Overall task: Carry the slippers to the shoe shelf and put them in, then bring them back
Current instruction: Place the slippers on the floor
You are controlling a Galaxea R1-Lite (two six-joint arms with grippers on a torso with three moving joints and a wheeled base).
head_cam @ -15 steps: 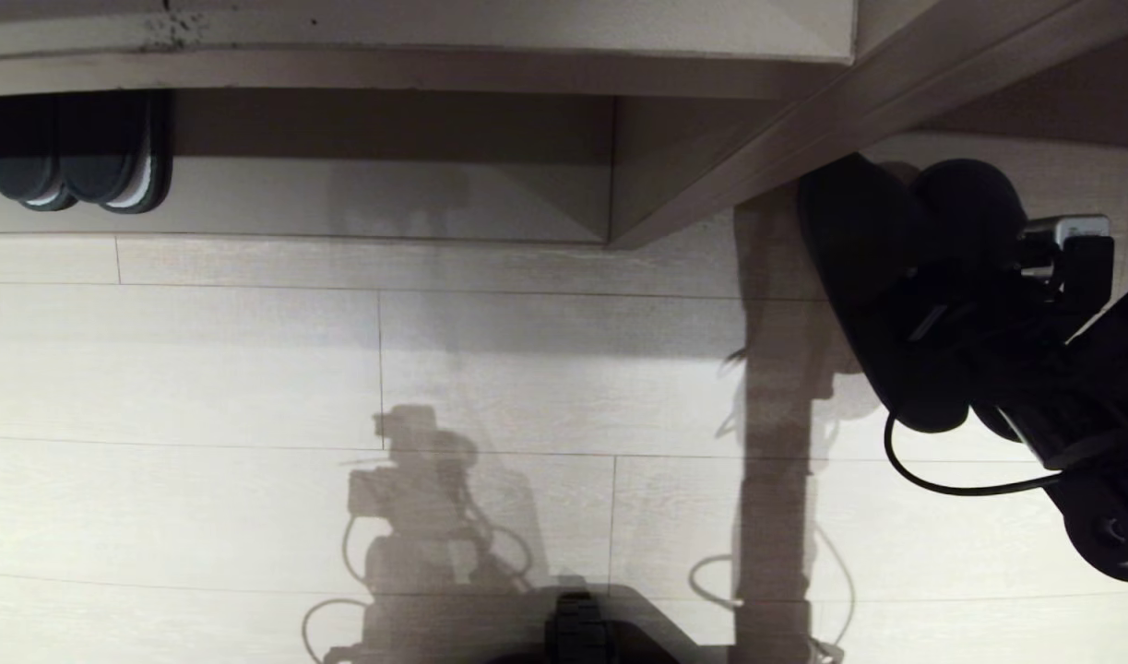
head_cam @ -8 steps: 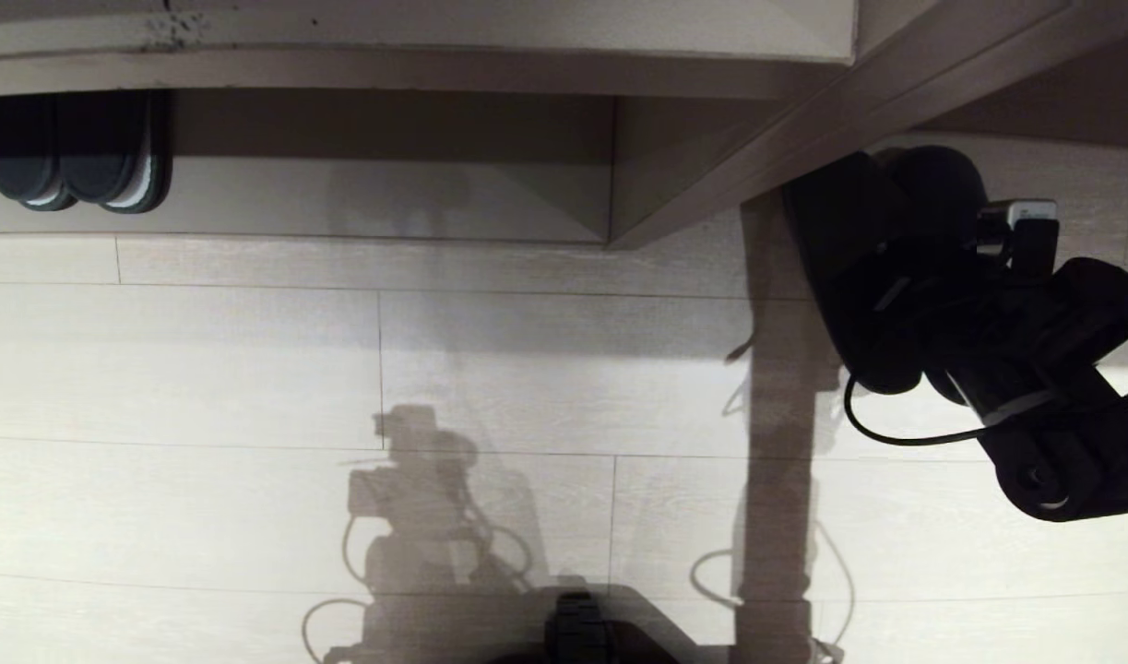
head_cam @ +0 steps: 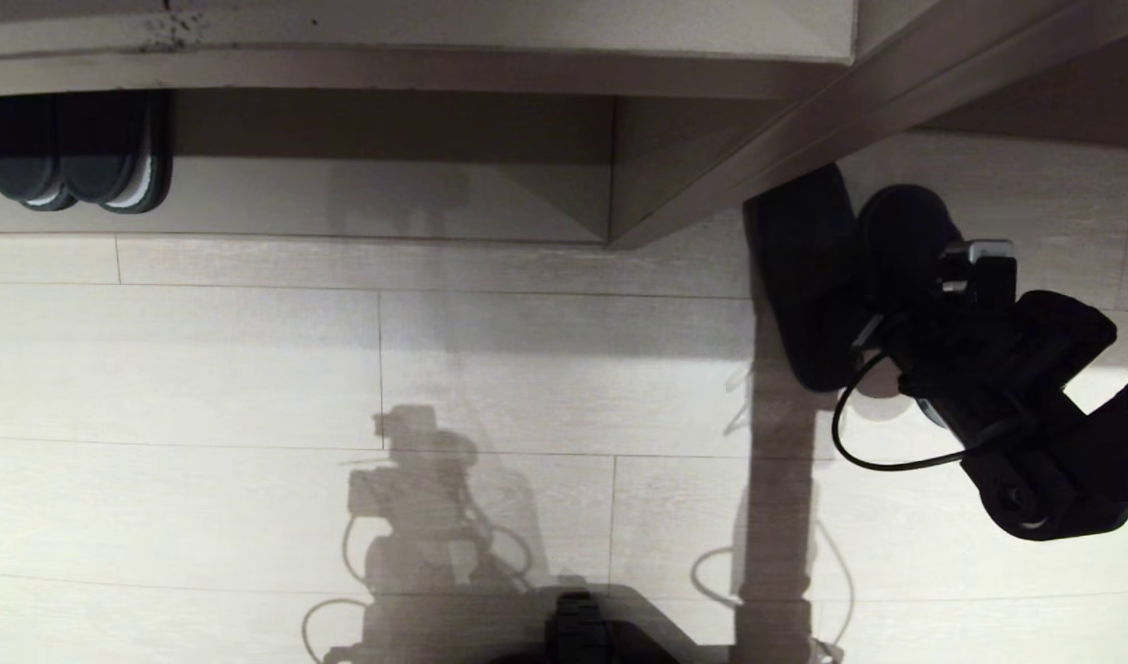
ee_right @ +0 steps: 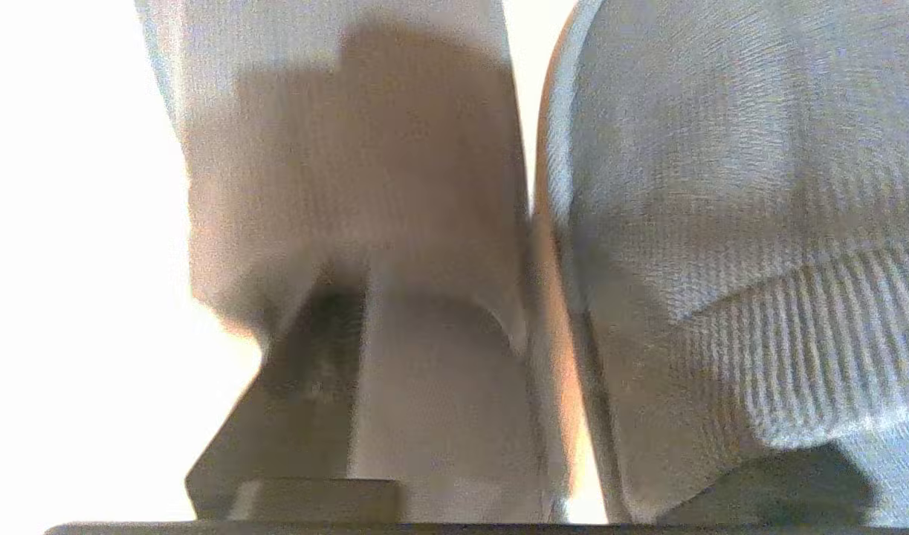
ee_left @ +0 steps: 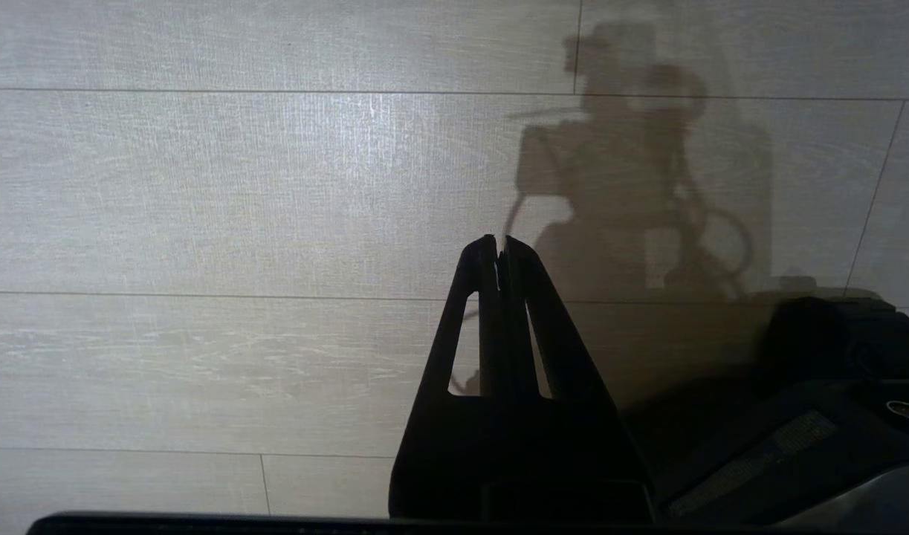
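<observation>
Now — slippers (head_cam: 808, 277) on floor | right gripper (head_cam: 882, 337) jaws apart, straddling their heels

right gripper (head_cam: 882, 323) tips: hidden betw. slippers (head_cam: 808, 277), but open
black pair (head_cam: 75, 152): toes hidden under shelf top, left one cut by frame edge
slippers' heels: one covered by arm
</observation>
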